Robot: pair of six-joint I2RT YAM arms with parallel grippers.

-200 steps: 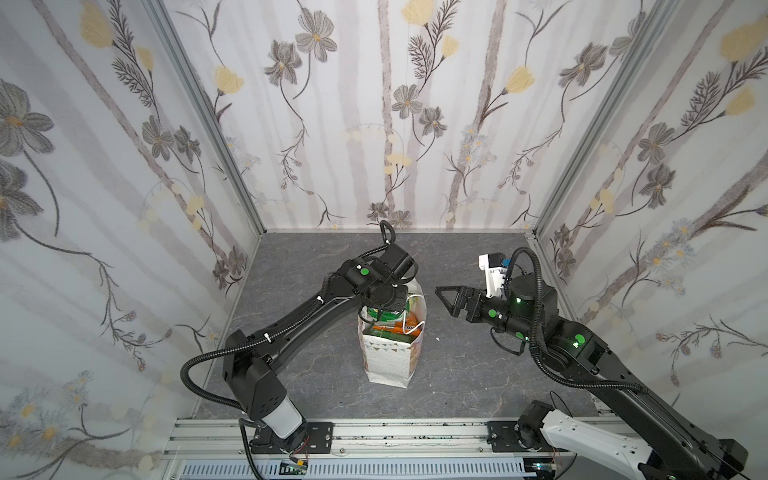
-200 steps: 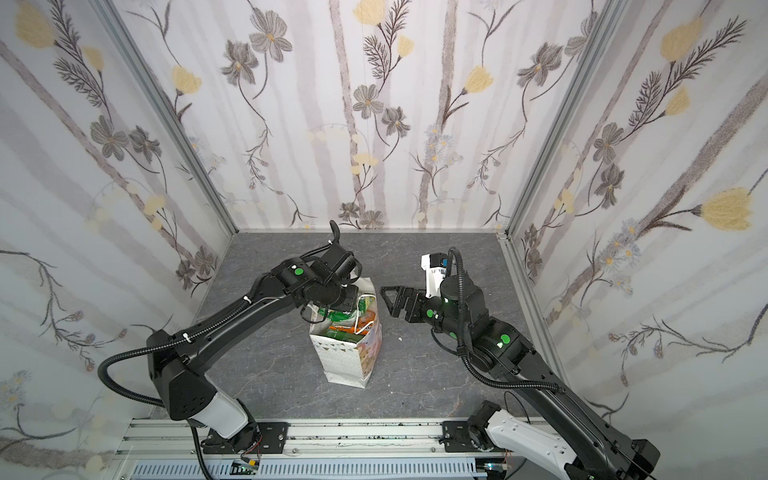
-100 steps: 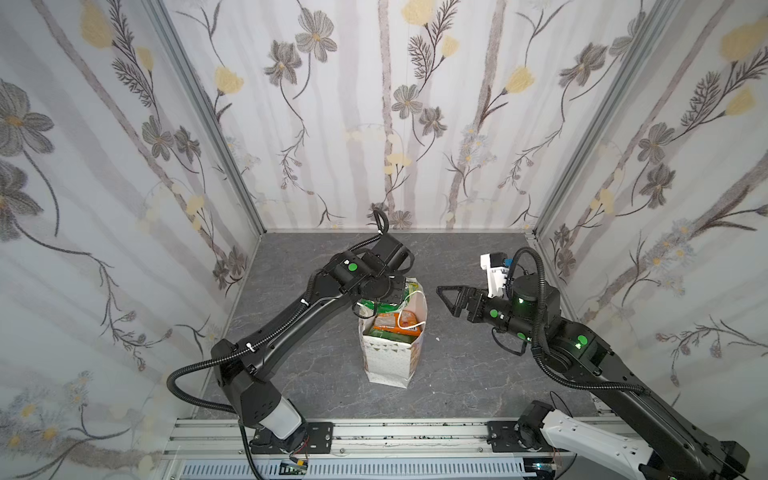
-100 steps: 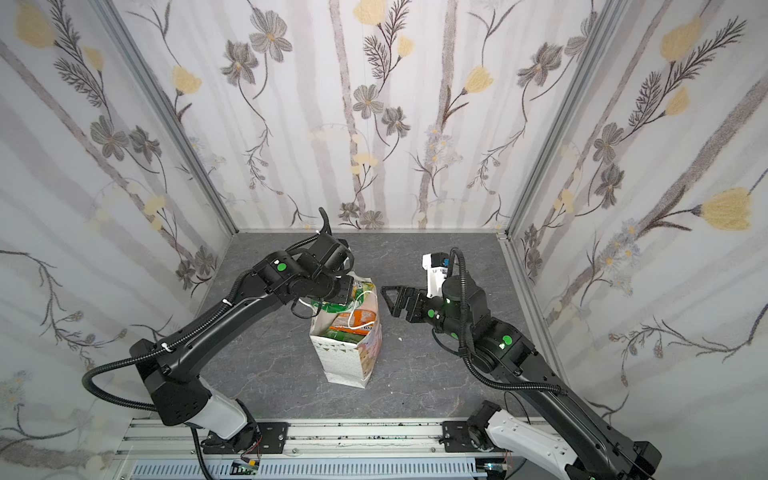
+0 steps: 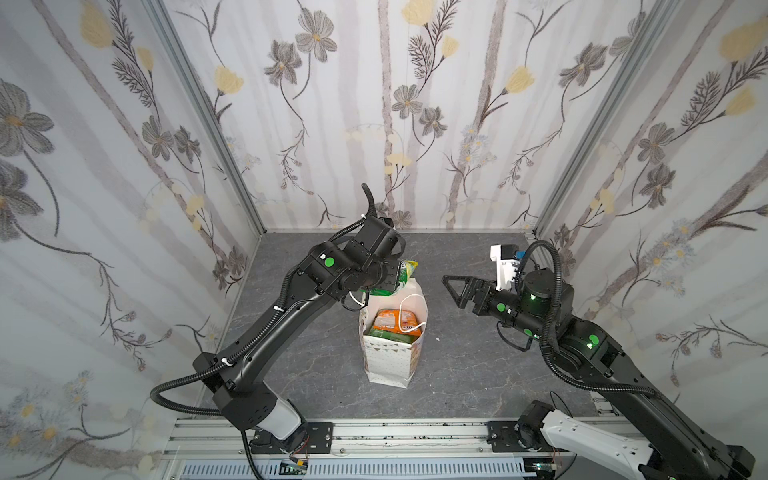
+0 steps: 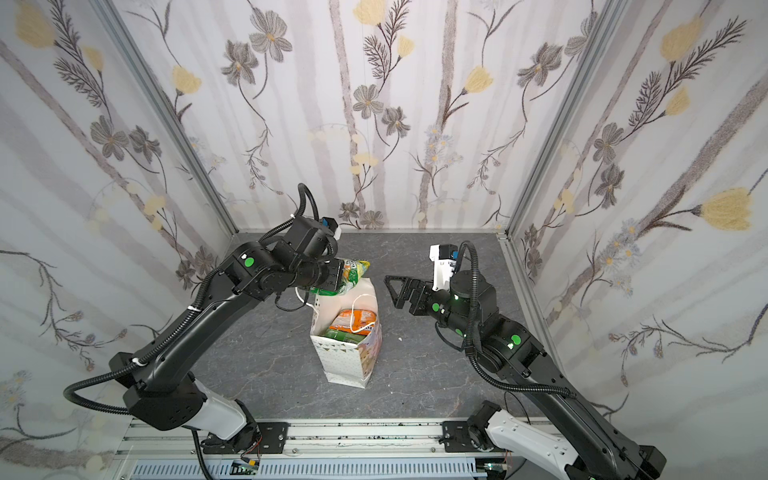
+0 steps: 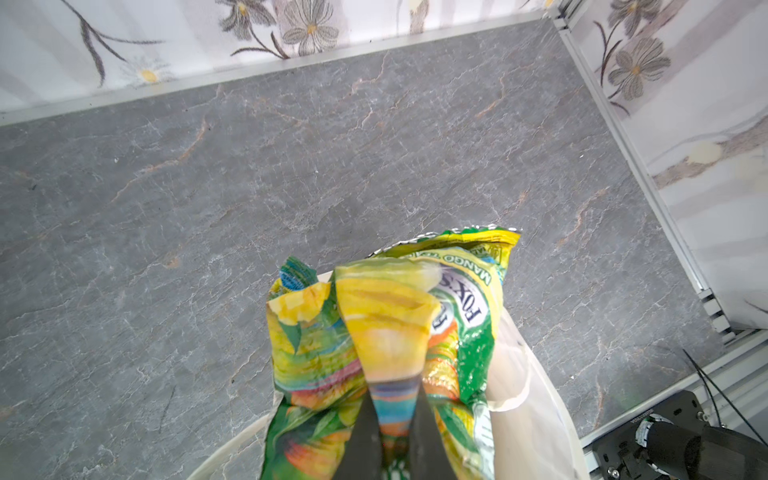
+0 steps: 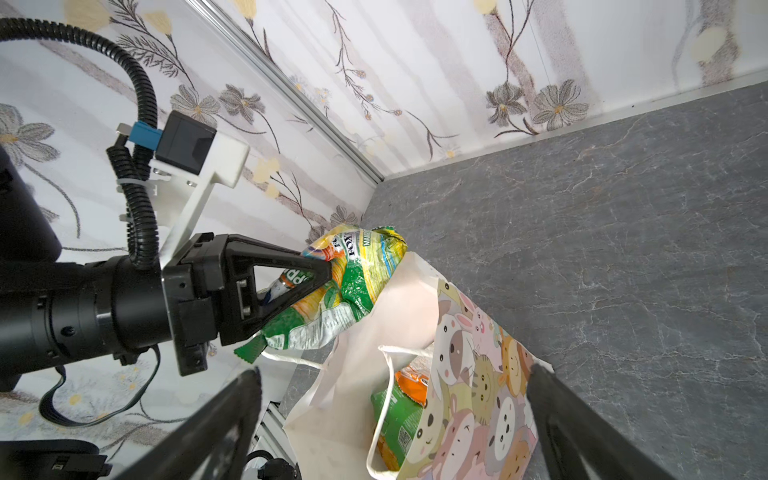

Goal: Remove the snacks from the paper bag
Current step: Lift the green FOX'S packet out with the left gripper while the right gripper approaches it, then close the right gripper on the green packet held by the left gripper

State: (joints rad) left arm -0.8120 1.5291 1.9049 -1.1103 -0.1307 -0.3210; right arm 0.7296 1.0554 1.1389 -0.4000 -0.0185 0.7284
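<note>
The white paper bag (image 5: 388,361) (image 6: 336,359) stands upright mid-floor, its cartoon-animal face (image 8: 478,374) turned to the right arm. My left gripper (image 5: 390,279) (image 6: 337,277) (image 7: 392,399) (image 8: 328,270) is shut on a green-yellow FOX'S snack packet (image 5: 402,272) (image 6: 352,274) (image 7: 386,324) (image 8: 361,274), holding it above the bag's far rim. Inside the bag lie an orange snack (image 5: 390,319) (image 6: 358,316) and a green one (image 5: 386,334) (image 8: 397,415). My right gripper (image 5: 451,283) (image 6: 392,286) (image 8: 392,372) hovers open and empty to the right of the bag's mouth.
Flowered walls close in the grey stone-look floor (image 5: 465,365) on three sides. A metal rail (image 5: 395,432) runs along the front edge. One white cord handle (image 5: 409,316) droops over the snacks in the bag's mouth.
My left gripper has risen out of the bag's mouth with the green-yellow packet, lifting it above the far rim. The right arm has risen slightly.
</note>
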